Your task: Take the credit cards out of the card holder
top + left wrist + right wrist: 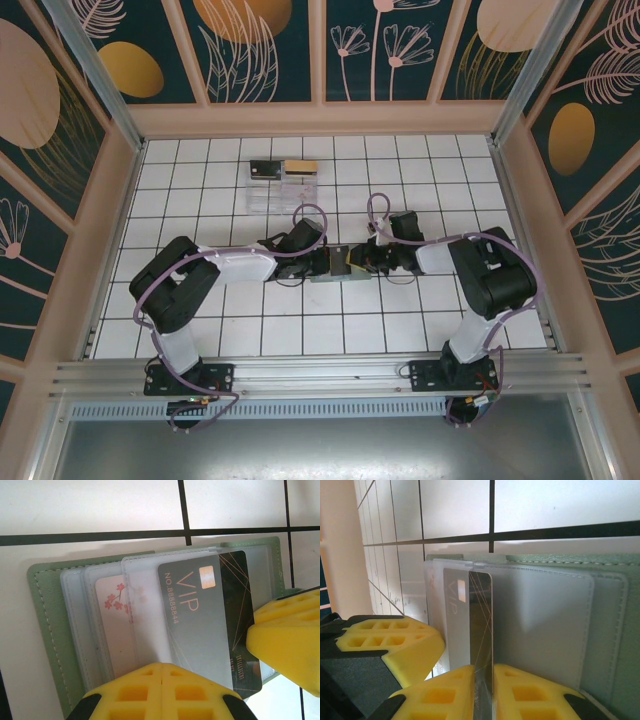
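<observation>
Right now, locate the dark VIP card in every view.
Top external: too small to pick out; it lies in the card holder at picture centre.
Left wrist: VIP card right of centre, partly out of its clear sleeve.
Right wrist: card centre-left, pinched by the right gripper.
Shared landmark: the green card holder.

We find the card holder (339, 262) on the table (400, 330) between the left gripper (161, 670) and the right gripper (492, 672), a credit card (235, 610) half out of it, a box (283, 188) behind it.
</observation>
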Controlling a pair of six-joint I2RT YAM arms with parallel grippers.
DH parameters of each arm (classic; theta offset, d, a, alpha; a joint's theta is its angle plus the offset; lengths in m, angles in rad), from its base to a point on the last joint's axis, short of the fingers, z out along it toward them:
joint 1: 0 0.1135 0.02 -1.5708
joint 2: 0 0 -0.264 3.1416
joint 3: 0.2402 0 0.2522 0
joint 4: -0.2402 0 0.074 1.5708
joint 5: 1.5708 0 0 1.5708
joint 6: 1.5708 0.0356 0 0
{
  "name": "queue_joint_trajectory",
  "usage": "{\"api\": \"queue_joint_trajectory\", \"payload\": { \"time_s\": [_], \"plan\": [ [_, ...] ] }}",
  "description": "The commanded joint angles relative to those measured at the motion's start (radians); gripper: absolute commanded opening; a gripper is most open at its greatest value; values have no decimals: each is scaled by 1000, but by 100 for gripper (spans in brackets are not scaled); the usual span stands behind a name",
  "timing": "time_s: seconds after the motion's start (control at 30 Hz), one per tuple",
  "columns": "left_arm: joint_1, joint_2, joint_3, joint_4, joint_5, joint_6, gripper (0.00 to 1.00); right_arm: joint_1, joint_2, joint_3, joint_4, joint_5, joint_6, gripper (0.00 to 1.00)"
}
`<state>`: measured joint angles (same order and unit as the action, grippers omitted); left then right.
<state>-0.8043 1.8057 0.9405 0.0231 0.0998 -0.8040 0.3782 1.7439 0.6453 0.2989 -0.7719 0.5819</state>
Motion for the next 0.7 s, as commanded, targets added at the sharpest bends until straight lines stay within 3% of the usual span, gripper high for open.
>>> {"api": "queue_joint_trajectory", "payload": {
  "time_s": [0.0, 0.17, 0.67],
  "plan": [
    [-3, 29, -25, -23, 0, 11, 0, 10, 22, 2, -7, 3, 3, 14],
    [-3, 26, -27, -37, -10, 18, 0, -11, 10, -11, -14, 2, -4, 4],
    [-3, 22, -40, -54, -30, 35, 0, -113, -73, -109, -26, -4, -22, 5]
  ]
}}
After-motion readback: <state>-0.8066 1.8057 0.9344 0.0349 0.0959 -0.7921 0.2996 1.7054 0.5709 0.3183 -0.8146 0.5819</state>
